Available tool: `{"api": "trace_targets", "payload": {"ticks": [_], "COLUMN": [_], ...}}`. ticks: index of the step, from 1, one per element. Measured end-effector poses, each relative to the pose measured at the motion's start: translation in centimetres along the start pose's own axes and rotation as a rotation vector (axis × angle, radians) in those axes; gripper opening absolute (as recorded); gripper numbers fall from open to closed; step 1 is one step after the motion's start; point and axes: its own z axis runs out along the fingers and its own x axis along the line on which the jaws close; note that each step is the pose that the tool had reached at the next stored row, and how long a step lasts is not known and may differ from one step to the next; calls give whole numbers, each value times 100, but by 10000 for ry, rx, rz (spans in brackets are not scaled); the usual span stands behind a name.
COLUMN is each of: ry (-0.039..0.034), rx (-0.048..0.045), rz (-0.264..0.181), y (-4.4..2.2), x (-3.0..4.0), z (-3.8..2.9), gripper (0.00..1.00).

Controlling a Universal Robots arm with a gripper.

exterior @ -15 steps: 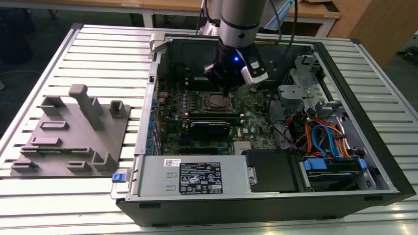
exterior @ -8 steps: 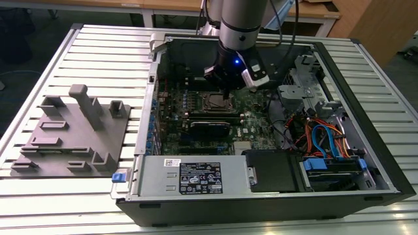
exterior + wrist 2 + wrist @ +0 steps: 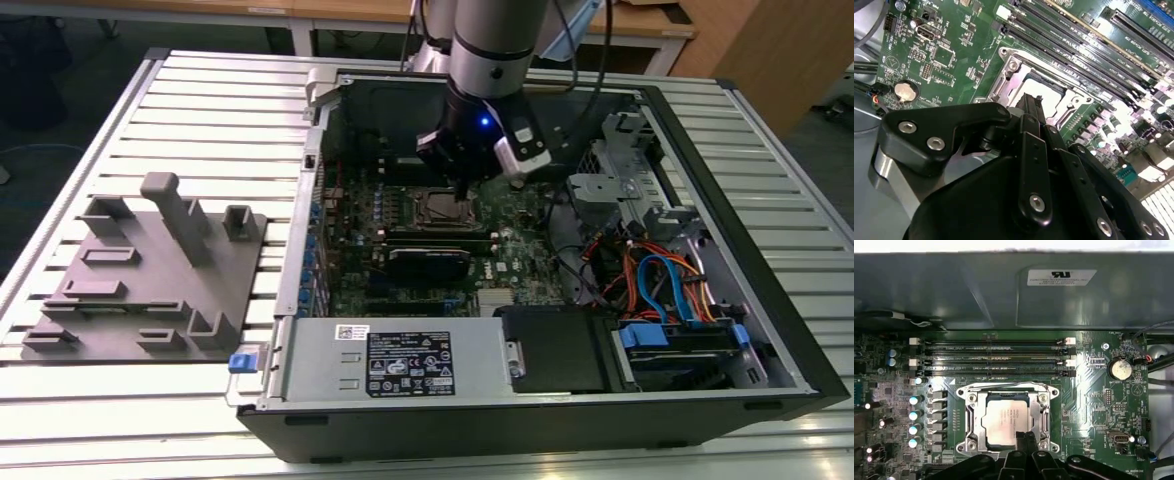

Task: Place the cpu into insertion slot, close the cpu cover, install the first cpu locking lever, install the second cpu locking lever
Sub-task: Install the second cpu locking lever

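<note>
My claw [image 3: 1025, 440] is hovering with fingers pinched together, gripping nothing, right over the cpu cover [image 3: 1005, 412] framing the cpu [image 3: 1004, 421] seated in the insertion slot [image 3: 1041, 95], so I'm risking scraping the chip if I'm drifting off-centre.

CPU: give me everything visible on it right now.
The cpu is a flat square chip with a dull silvery-grey metal top bearing faint print. In the first wrist view it lies flat in the insertion slot, with the silvery cpu cover framing its top. The gripper hangs at the chip's near edge, its black fingertips overlapping that edge; whether they touch it can't be told.
</note>
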Motion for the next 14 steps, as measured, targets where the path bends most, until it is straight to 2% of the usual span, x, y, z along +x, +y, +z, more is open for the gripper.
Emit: {"api": "trace_targets", "payload": {"ticks": [4,12,13,14], "ry": [7,25,67,207], "rx": [-1,0,1,2], "rz": [-4,-4,-1,7], "y": [-23,-181,-191,-193], "x": [-1,-1,-2,-7], "z": [-4,-10,-11,-9], "gripper": [10,10,10,10]}}
